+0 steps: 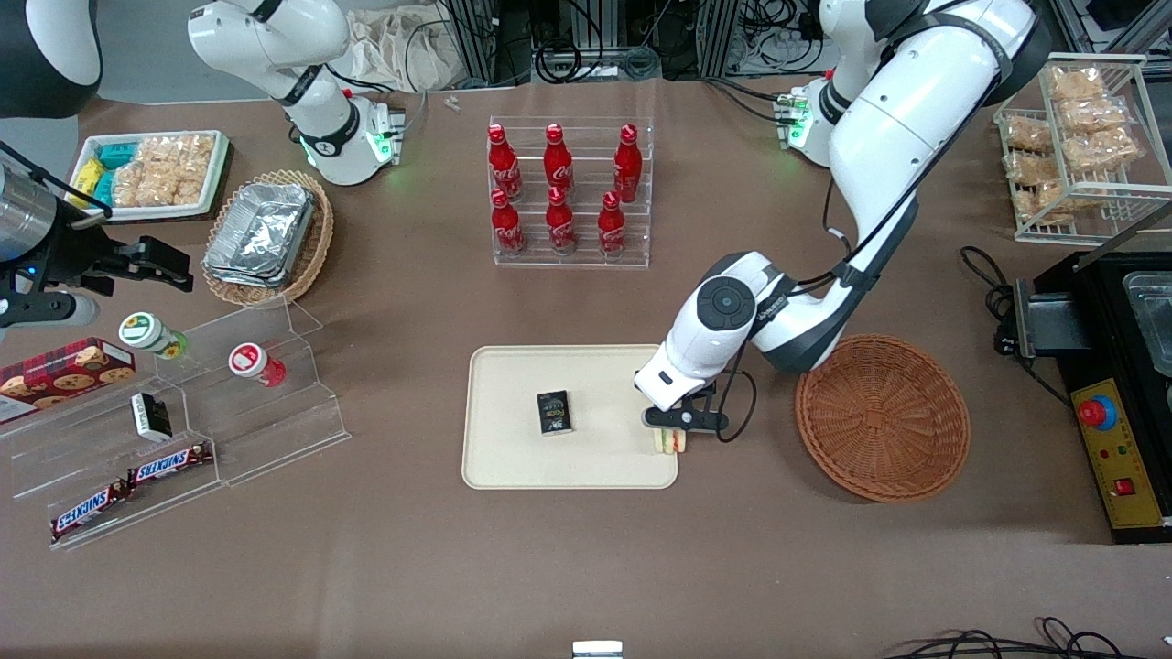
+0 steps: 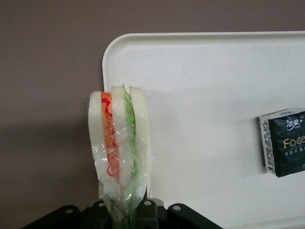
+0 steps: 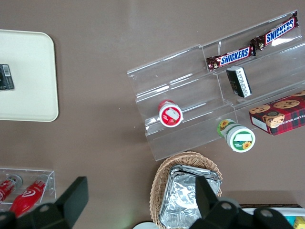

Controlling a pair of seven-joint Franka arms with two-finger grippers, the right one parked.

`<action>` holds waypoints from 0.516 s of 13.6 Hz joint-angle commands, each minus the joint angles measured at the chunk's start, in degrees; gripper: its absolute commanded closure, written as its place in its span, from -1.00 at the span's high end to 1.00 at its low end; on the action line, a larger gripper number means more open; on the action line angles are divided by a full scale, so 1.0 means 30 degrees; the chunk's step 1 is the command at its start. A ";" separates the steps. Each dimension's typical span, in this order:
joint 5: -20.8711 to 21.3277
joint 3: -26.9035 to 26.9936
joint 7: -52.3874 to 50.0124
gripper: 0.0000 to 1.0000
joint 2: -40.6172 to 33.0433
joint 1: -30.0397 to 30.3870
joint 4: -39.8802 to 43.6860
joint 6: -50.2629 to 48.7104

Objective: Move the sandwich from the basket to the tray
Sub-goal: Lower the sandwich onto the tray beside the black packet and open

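My left gripper (image 1: 672, 434) is shut on the clear-wrapped sandwich (image 1: 669, 442), held over the edge of the cream tray (image 1: 513, 458) that faces the basket. In the left wrist view the sandwich (image 2: 120, 143) stands on end with pale bread and orange and green filling, its narrow end pinched between the fingers (image 2: 147, 210), above the tray's (image 2: 209, 81) corner rim. The reddish-brown wicker basket (image 1: 882, 417) lies empty beside the tray, toward the working arm's end of the table.
A small dark tissue packet (image 1: 554, 411) lies on the tray's middle; it also shows in the left wrist view (image 2: 285, 141). A clear rack of red bottles (image 1: 568, 192) stands farther from the front camera. Acrylic snack shelves (image 1: 174, 430) stand toward the parked arm's end.
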 commanded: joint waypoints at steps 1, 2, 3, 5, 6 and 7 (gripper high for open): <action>0.0337 -0.0046 -0.0606 -1.00 0.0321 -0.0235 0.0983 0.0232; 0.0337 -0.0104 -0.0606 -1.00 0.0351 -0.0235 0.1073 0.0232; 0.0337 -0.0250 -0.0838 -1.00 0.0380 -0.0235 0.1045 0.0232; 0.0366 -0.0280 -0.0870 -1.00 0.0526 -0.0264 0.1045 0.0261; 0.0366 -0.0280 -0.0899 -0.96 0.0672 -0.0265 0.1044 0.0261; 0.0424 -0.0280 -0.0899 -0.54 0.0848 -0.0265 0.1044 0.0261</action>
